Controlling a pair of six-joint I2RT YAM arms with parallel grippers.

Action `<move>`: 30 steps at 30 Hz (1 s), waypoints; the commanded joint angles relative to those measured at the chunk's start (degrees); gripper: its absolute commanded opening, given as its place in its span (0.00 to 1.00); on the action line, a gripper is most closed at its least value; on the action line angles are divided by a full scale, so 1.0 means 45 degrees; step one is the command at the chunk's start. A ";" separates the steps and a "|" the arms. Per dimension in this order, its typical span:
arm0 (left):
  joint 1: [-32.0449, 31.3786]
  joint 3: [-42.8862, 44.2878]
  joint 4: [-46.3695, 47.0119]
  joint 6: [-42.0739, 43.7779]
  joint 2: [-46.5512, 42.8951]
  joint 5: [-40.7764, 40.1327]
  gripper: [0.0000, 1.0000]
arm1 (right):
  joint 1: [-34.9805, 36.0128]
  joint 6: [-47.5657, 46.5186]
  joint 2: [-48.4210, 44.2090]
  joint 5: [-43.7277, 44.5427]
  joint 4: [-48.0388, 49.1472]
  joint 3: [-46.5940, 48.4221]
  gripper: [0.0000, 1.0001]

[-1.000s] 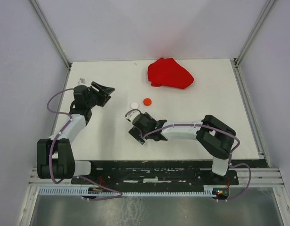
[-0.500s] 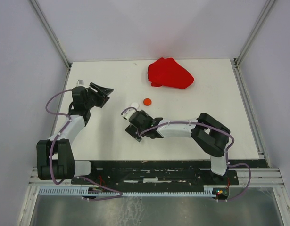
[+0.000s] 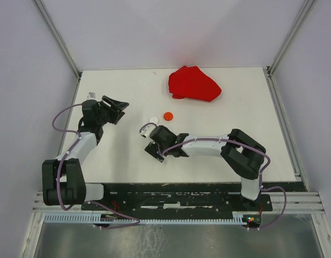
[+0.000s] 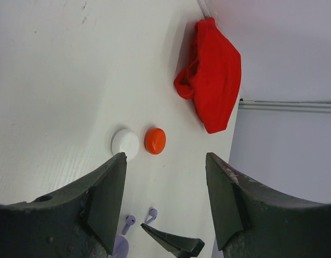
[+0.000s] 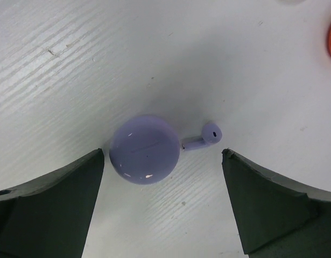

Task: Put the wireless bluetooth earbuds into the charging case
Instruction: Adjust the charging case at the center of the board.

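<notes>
Hovering mid-desk, the right hand [image 5: 161,161] gapes empty over a lilac case [image 5: 145,156], an earbud [image 5: 204,137] just beside it. The left hand [image 4: 164,161], also open and empty, sits near the left edge.

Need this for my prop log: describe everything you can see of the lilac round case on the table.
The lilac case is a small round dome, smooth and glossy like plastic, with no open lid or seam showing. It lies flat on the white table, between the fingers of the open right gripper, untouched by them. A lilac earbud points its stem at its edge, touching or nearly so.
</notes>
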 commanded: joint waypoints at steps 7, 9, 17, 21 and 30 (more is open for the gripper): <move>0.0098 -0.0150 0.0598 0.0089 -0.0321 0.0466 0.67 | -0.0035 -0.0524 -0.1613 -0.0254 -0.0101 -0.0678 0.99; 0.0098 -0.0155 0.0624 0.0086 -0.0316 0.0462 0.67 | -0.0021 -0.0553 -0.1677 -0.0128 -0.0134 -0.0783 0.99; 0.0094 -0.0203 0.0701 0.0028 -0.0265 0.0516 0.67 | -0.0020 -0.0610 -0.1705 0.0024 -0.0296 -0.0944 0.99; 0.0111 -0.0175 0.0723 0.0023 -0.0275 0.0556 0.67 | -0.0100 -0.0632 -0.1596 0.0235 -0.0340 -0.0940 0.99; 0.0117 -0.0040 0.0723 -0.0015 -0.0241 0.0631 0.67 | -0.0249 -0.0704 -0.1239 0.0254 -0.0162 -0.0827 0.99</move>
